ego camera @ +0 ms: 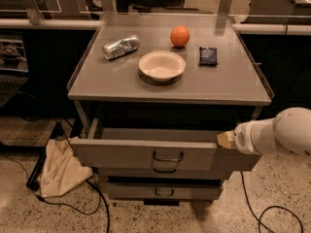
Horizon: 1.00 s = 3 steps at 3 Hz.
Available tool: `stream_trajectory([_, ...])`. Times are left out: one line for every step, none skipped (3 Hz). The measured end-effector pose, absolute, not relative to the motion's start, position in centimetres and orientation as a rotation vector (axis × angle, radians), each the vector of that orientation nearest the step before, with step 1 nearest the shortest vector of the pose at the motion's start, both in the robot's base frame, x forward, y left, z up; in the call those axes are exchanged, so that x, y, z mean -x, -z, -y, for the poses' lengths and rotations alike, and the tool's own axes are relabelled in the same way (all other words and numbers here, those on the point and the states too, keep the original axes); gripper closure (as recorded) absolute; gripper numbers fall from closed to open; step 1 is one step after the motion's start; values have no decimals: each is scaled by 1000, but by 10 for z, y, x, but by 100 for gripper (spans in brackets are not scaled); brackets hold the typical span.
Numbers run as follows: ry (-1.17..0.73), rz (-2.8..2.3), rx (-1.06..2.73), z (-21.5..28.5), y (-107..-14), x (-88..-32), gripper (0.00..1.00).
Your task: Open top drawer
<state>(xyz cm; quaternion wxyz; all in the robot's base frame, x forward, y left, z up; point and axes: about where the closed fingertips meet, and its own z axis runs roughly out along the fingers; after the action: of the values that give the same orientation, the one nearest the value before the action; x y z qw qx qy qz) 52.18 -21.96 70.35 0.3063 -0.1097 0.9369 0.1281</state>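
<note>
The top drawer (126,153) is the widest grey front of the cabinet. It stands pulled out toward me, and its shallow grey tray (155,134) shows behind the front. Its small dark bracket handle (168,157) is at the centre. My gripper (225,140) is at the end of the white arm (277,132), which comes in from the right. Its tan tip rests at the top edge of the drawer front, right of the handle.
Two narrower drawers sit below: the middle one (165,173) and the bottom one (164,192). On the cabinet top (97,81) lie a crushed can (120,47), a white bowl (162,65), an orange (180,36) and a dark packet (208,55). A cloth bag (60,171) and cables lie on the floor at the left.
</note>
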Motion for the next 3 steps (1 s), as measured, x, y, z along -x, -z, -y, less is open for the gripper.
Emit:
stream_trajectory([-400, -2520, 349, 214, -727, -488, 100])
stream_trajectory([-401, -2518, 348, 213, -727, -489, 100])
stream_trajectory([-408, -2510, 305, 209, -713, -514, 100])
